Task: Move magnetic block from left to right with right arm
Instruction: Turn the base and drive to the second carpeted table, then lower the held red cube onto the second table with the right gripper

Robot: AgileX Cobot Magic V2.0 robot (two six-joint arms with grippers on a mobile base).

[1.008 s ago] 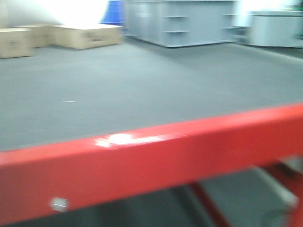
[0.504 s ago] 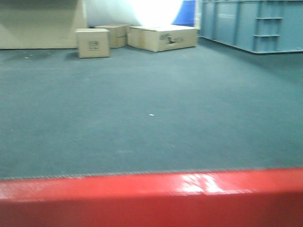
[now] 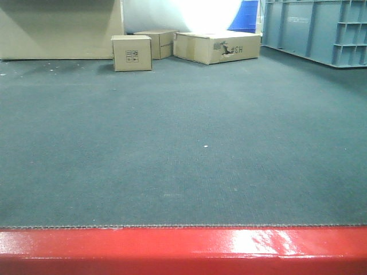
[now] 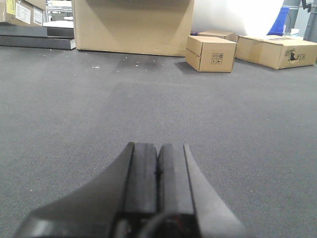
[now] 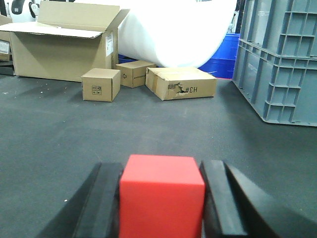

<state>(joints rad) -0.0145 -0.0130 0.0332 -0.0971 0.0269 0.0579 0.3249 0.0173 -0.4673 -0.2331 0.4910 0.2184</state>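
The magnetic block, a plain bright-red cube, fills the gap between the black fingers of my right gripper, which is shut on it above the dark carpet. In the left wrist view my left gripper is shut, its two pads pressed together with nothing between them, low over the same carpet. Neither gripper nor the block shows in the front-facing view.
A glossy red bar crosses the bottom of the front view. Small cardboard boxes and a flat box stand far ahead, with a large open carton at left. Blue-grey plastic crates rise at right.
The front view has swung: the red bar went from slanted to level along the bottom edge, the boxes shifted right, and the blur has gone.
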